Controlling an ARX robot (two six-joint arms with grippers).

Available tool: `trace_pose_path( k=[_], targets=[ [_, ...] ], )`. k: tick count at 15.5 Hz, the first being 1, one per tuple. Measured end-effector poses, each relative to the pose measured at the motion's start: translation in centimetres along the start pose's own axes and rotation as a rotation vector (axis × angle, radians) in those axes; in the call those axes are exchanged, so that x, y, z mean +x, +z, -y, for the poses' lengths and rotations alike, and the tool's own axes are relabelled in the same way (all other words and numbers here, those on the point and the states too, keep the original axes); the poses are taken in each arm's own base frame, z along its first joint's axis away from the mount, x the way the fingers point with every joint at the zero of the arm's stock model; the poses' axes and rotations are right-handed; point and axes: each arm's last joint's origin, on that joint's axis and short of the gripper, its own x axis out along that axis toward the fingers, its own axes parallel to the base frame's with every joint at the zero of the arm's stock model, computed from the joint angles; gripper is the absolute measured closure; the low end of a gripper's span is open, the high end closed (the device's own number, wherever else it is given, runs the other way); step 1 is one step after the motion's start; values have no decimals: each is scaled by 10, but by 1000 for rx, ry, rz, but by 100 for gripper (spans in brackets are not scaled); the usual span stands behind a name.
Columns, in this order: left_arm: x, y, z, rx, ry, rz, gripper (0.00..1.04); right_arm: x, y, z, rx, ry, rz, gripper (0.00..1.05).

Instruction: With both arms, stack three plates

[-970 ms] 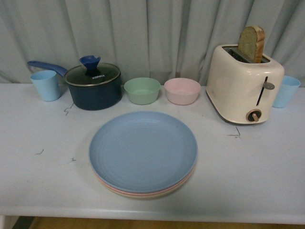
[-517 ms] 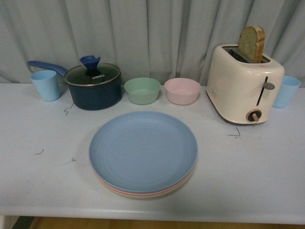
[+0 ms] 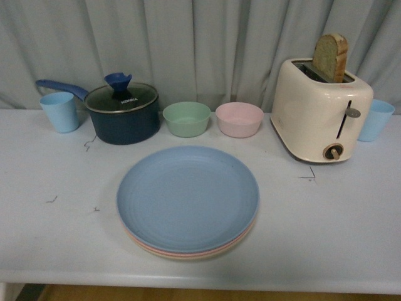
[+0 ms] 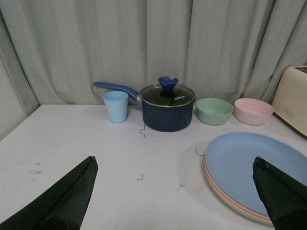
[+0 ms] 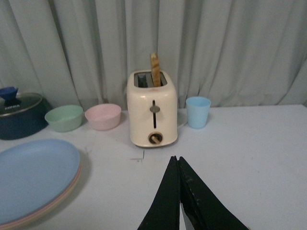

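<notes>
Finishing up: blue plate [image 3: 188, 195] tops pink plate [image 3: 145, 246] and beige plate [image 3: 216, 254], table centre-near. Left gripper [image 4: 175, 191] spread wide, right gripper [image 5: 180, 191] closed, both empty. Next: nothing but retreat.

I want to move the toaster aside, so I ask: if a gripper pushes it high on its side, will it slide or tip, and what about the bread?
The toaster is tall on a narrow base, so a high push may tip it; a low push more likely slides it. Its glossy shell probably gives little grip. The bread slice stands loose in the slot and may wobble.
</notes>
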Motion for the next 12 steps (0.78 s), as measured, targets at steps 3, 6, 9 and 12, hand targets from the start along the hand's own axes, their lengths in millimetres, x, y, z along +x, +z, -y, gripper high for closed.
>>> trace_pose_path(
  k=[3,6,9,12],
  targets=[
    [0,0,0,0,0,1,7,0,-3,0,0,0,-24,98],
    [0,0,0,0,0,1,7,0,-3,0,0,0,-23,60],
    [0,0,0,0,0,1,7,0,-3,0,0,0,-23,22],
    [0,0,0,0,0,1,7,0,-3,0,0,0,-23,7]
  ],
)
